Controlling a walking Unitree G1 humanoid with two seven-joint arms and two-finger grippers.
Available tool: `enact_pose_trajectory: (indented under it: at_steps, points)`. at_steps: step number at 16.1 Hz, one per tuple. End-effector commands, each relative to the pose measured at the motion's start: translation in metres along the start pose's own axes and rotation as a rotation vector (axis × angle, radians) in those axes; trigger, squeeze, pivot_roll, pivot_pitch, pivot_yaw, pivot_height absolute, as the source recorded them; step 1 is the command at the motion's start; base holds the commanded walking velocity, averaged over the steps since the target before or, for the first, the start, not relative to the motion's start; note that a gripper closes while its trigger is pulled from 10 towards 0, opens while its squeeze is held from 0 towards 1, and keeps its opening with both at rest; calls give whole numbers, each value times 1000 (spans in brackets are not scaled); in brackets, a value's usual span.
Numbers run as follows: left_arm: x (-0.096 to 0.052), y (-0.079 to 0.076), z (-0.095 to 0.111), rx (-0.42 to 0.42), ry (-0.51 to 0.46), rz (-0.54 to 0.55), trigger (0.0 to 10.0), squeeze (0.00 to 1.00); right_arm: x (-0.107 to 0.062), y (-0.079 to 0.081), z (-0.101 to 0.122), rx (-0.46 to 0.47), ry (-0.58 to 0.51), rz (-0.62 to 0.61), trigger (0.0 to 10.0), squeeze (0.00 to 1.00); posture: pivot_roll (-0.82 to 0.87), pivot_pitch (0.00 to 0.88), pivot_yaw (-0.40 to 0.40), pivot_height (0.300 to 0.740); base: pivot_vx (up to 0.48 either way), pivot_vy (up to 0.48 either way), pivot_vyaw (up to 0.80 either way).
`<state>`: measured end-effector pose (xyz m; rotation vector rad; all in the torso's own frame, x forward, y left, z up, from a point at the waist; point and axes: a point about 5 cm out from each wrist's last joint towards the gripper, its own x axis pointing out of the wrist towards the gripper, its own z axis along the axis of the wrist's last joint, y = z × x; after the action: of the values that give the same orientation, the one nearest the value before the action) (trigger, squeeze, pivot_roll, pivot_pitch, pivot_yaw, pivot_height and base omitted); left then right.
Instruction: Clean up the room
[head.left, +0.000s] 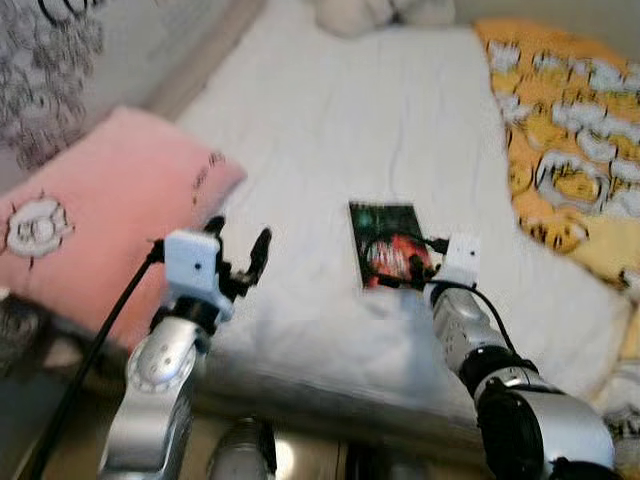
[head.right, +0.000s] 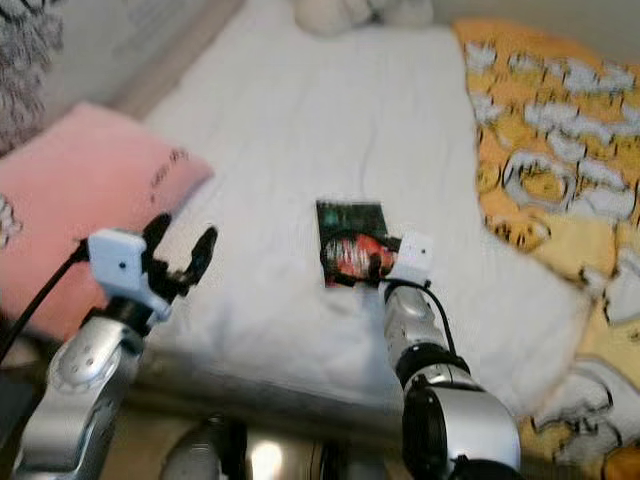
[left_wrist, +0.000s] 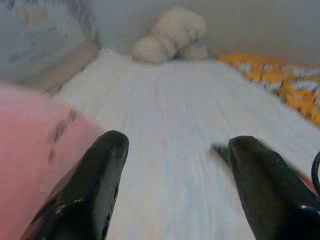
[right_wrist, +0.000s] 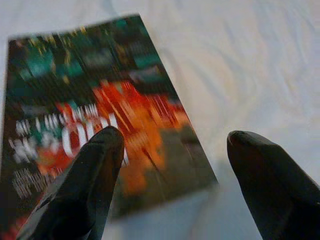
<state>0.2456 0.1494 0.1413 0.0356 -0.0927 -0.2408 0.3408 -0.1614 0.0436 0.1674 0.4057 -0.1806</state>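
A dark book (head.left: 385, 240) with a green and red cover lies flat on the white bed sheet (head.left: 330, 140), near the bed's front edge. My right gripper (head.left: 400, 262) hovers open just over the book's near end; in the right wrist view one finger (right_wrist: 82, 185) is above the cover (right_wrist: 90, 115) and the other is over bare sheet. My left gripper (head.left: 240, 255) is raised and open beside the pink pillow (head.left: 95, 220), holding nothing. Its fingers (left_wrist: 85, 190) frame the sheet in the left wrist view.
An orange patterned blanket (head.left: 570, 130) covers the bed's right side. A cream plush toy (left_wrist: 170, 37) sits at the head of the bed against the wall. The bed's wooden edge and the floor lie below my arms.
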Motion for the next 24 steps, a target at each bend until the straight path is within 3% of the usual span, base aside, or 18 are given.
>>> enact_pose_trajectory:
  at_steps: [1,5,8,9,10,12,13,15,16,17,19,20,22,24]
  points:
    - [-6,-2,2,9,18,-1,10000,0,0,-2,-1,-36,-7,-15,10000,0,303,291,-78,740,0,0,0]
    - [-13,-1,4,15,48,11,10000,0,-1,-5,-6,-19,3,-55,10000,0,309,308,-70,740,0,0,0]
    - [-11,0,3,57,63,41,10000,0,-3,3,6,-217,-141,-36,10000,0,285,251,-82,740,0,0,0]
    - [-14,-9,-4,47,114,29,10000,0,-15,-5,1,-287,-287,-31,10000,0,254,192,-96,740,0,0,0]
    - [-20,-20,-13,11,141,4,10000,0,-37,-21,-14,-294,-373,-29,10000,0,229,147,-102,740,0,0,0]
    - [-20,-26,-21,22,153,-8,10000,0,-69,-41,-25,-300,-394,-43,10000,0,161,58,-99,740,0,0,0]
    - [-8,-31,-28,-23,150,-34,10000,0,-106,-63,-24,-325,-428,-76,10000,0,120,0,-106,740,0,0,0]
    - [6,-35,-28,26,111,-70,10000,0,-120,-75,-23,-259,-426,-117,10000,0,86,0,-102,740,0,0,0]
    - [14,-38,-25,35,84,-84,10000,0,-125,-79,-26,-166,-421,-133,10000,0,66,0,-88,740,0,0,0]
    - [19,-40,-24,17,72,-71,10000,0,-126,-81,-26,-91,-408,-130,10000,0,41,0,-68,740,0,0,0]
    - [22,-35,-24,-109,69,79,10000,0,-135,-80,-18,-21,-415,-117,10000,0,5,0,-55,740,0,0,0]
    - [24,-33,-21,-131,46,115,10000,0,-141,-81,-11,5,-424,-111,10000,0,-1,0,-54,740,0,0,0]
    - [31,-32,-11,-97,-2,38,10000,0,-151,-80,0,49,-435,-77,10000,0,3,0,-54,740,0,0,0]
    - [39,-44,-6,-46,-30,-56,10000,0,-143,-79,1,11,-438,-51,10000,0,5,0,-47,740,156,-321,0]
